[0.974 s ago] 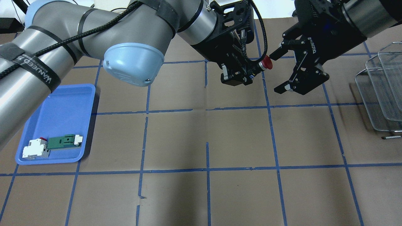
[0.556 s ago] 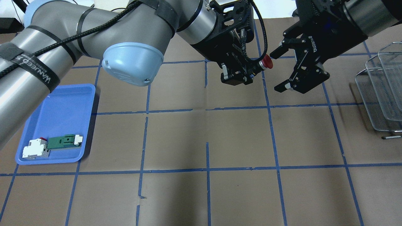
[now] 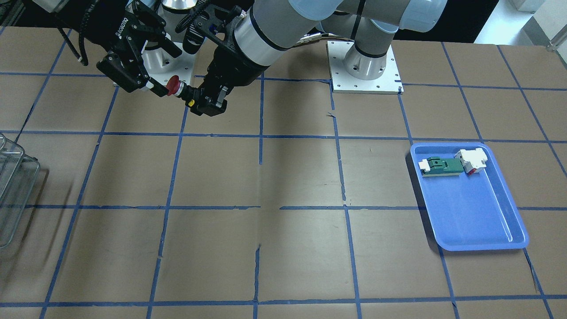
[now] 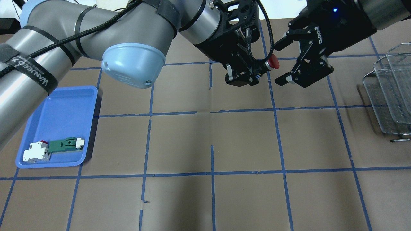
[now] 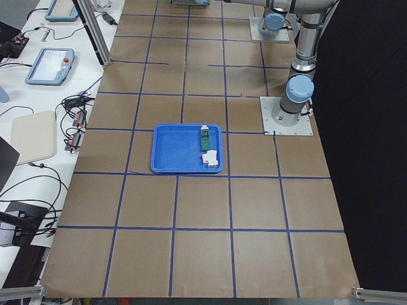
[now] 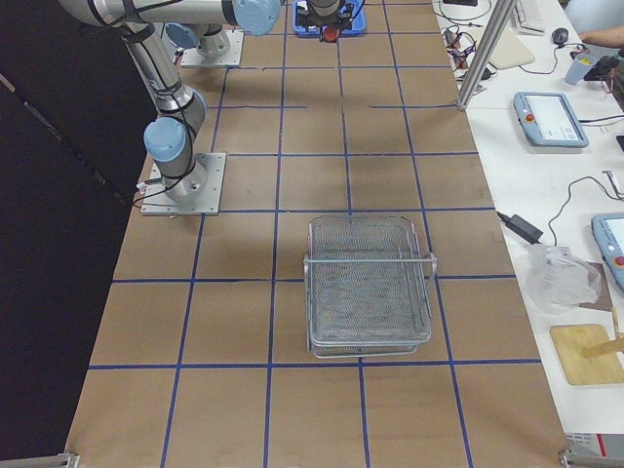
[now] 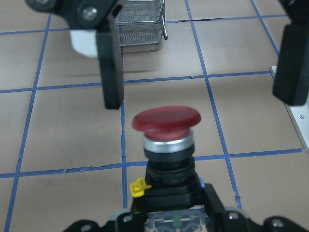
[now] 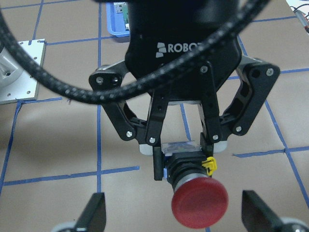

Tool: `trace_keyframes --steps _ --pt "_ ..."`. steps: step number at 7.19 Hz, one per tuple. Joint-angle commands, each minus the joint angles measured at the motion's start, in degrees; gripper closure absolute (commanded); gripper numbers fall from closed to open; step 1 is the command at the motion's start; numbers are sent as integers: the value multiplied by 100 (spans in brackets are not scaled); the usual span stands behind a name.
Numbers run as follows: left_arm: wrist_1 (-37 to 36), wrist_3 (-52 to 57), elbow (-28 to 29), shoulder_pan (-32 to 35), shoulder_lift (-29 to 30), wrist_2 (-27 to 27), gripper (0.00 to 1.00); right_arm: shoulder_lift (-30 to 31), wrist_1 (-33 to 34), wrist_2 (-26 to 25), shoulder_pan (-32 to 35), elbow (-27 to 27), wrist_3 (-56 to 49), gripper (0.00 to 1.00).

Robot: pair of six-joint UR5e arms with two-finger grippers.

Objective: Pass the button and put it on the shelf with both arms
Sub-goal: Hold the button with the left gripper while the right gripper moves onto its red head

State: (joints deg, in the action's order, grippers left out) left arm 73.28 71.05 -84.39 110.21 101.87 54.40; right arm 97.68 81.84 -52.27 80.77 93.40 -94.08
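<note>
Right end effector (image 4: 280,63) is closing in on the handover point: since the earlier overhead frames it's been shifting toward the left arm, so its spread jaws are now bracketing the red cap. Left end effector (image 4: 257,72) is barely moving.

- Button (image 4: 273,63) is hanging in mid-air above the desk (image 4: 244,144), cap pointing at the right arm, well apart from the shelf (image 4: 390,93).
- Left end effector is clenching the black body. The right one is sitting released, nothing in it and not touching the button yet.

Handling, as a judgement: it's looking light and rigid, and the domed cap is probably going to be slick. The cap may also be sprung, so pushing along its axis is risking a press. With the body taken, the best grab is looking like across the cap rim or the silver collar just under it, squeezing from the sides.

What each view is adding:
- Left wrist view is showing the right fingers (image 7: 112,72) standing either side of the cap with clear gaps.
- Right wrist view is showing the left grip sitting low on the body, beside a yellow tab (image 8: 209,166), leaving collar and cap free.
- Right side view is showing the whole shelf.
- Left side view is giving only the blue tray (image 5: 175,149), no end effectors.
</note>
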Motion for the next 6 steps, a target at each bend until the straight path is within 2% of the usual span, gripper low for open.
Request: trace_keyframes --steps 1,3,6 --pt "-7 -47 1 0 34 1 100 -21 7 137 26 38 13 0" --pt "-7 -65 27 9 17 18 100 -65 269 121 26 21 13 0" --pt "-16 -170 27 26 69 9 100 -74 271 111 18 55 22 0"
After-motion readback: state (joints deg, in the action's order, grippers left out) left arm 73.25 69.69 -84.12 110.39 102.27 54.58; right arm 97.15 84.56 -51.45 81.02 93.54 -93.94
